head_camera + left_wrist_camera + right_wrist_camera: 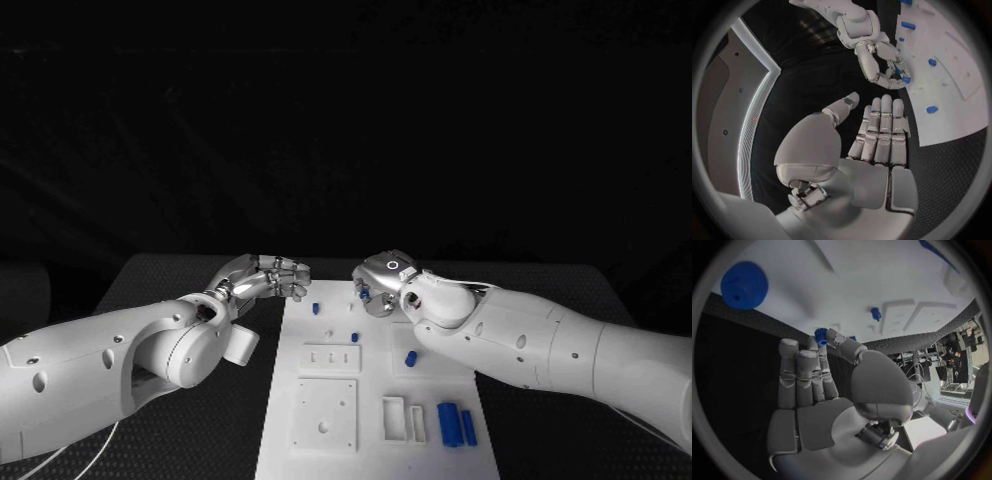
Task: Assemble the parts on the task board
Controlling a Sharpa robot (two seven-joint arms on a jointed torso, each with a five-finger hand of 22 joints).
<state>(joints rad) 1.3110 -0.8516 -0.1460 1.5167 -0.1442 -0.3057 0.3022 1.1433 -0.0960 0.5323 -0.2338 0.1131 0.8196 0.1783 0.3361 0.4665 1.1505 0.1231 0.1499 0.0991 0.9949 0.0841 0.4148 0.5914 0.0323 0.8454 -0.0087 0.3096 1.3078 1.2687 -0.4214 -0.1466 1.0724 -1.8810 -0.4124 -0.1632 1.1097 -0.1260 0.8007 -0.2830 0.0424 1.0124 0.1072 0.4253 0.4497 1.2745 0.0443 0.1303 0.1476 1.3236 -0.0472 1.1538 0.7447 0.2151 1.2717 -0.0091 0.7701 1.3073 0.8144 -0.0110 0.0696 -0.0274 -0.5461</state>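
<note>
The white task board (378, 440) lies in the middle of the table. My right hand (387, 285) is down at the board's far end and pinches a small blue toothed part (821, 335) between thumb and a finger. My left hand (268, 277) hangs beside the board's far left corner, fingers straight and close together (879, 132), holding nothing. A large blue gear (744, 284) lies on the board near the right hand. A small blue peg (316, 309) stands near the left edge, another (411, 357) mid-board, and two blue cylinders (457, 425) lie at the near right.
Raised white blocks and slotted fixtures (326, 412) take up the board's near half. Black textured table (173, 290) flanks the board on both sides. Both white forearms slant in over the near corners.
</note>
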